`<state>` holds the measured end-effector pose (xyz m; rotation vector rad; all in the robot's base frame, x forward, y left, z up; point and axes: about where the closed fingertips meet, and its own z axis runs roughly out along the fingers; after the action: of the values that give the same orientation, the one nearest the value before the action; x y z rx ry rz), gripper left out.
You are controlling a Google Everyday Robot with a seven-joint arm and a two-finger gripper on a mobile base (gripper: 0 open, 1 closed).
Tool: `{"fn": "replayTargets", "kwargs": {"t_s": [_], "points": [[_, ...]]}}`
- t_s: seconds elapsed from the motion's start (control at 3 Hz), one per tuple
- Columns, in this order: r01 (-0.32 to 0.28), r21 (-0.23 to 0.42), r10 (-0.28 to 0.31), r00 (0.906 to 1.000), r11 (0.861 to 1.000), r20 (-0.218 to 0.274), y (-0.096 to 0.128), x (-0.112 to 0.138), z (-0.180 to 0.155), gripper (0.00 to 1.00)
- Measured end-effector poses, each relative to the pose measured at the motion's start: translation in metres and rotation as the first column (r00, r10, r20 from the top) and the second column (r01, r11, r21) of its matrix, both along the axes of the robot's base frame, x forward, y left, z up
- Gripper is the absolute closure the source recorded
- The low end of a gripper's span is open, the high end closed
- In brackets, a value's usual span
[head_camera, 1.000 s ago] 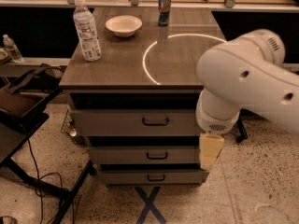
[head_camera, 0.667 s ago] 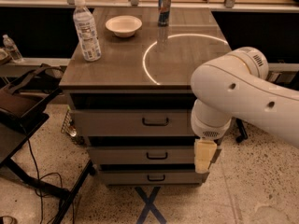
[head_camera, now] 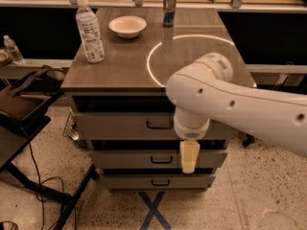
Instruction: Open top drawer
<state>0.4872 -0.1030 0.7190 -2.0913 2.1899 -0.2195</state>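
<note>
The claw [head_camera: 189, 157] hangs down from the big white arm [head_camera: 240, 104], in front of the drawers below the bench's front edge. I cannot tell if it is open or closed. The top drawer [head_camera: 120, 126] sits right under that front edge. It is grey, with the tallest front and a small dark loop handle [head_camera: 159, 124] in the middle. The claw is lower than the handle, a bit to its right. On the bench [head_camera: 115, 66], a water bottle [head_camera: 89, 30] stands near the left edge.
</note>
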Motion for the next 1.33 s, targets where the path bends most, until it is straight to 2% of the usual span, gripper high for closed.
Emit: {"fn": "replayTargets", "kwargs": {"t_s": [0.67, 1.0, 1.33], "points": [[-0.085, -0.022, 0.084, 0.9957, 0.996, -0.038, 0.044, 0.026, -0.044, 0.00], [-0.099, -0.016, 0.098, 0.9939, 0.995, -0.051, 0.053, 0.029, -0.055, 0.00], [-0.112, 0.012, 0.112, 0.9911, 0.994, -0.072, 0.063, 0.028, -0.070, 0.16]]}}
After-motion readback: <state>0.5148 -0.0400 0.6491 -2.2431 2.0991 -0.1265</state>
